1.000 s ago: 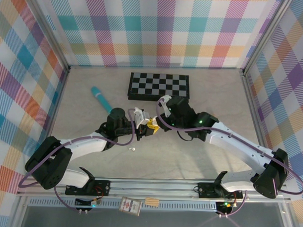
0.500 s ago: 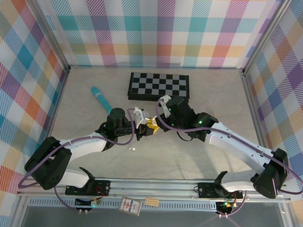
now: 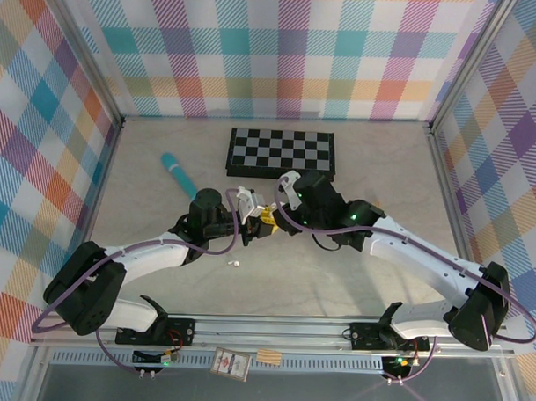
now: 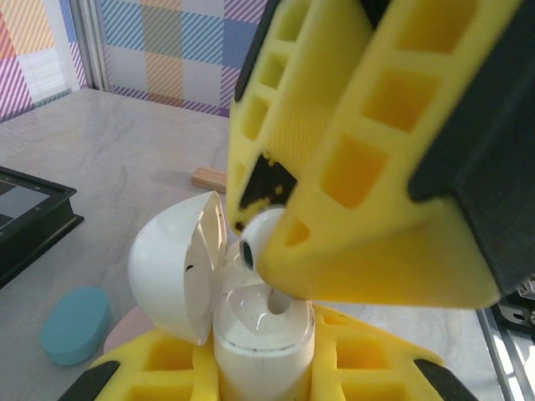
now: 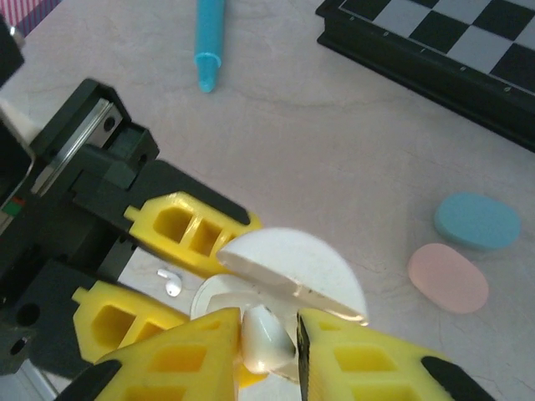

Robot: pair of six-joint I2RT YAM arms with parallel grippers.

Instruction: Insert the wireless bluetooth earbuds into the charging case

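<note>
So, far over on the left a teal pen lies flat on the pale table. Next comes the left claw. Its two yellow fingers are squeezed tight on the bottom half of a white charging case, one on each side, and they hold it standing up. In the left wrist view the case's round lid is swung open to the left. A little nearer the arm bases, a second earbud lies alone on the table. It is small and white and apart from both claws. Right over the open case is the right claw, pointing down from above. It pinches a white earbud between its yellow fingertips. That earbud hangs just above the hollow in the case, with its thin end pointing down into it. I cannot tell if it touches the inside. Behind the claws a black and white chessboard lies flat near the back wall. Off to the right in the right wrist view, a blue pebble case and a pink pebble case lie closed on the table. They are just beside each other, apart from the white one.
</note>
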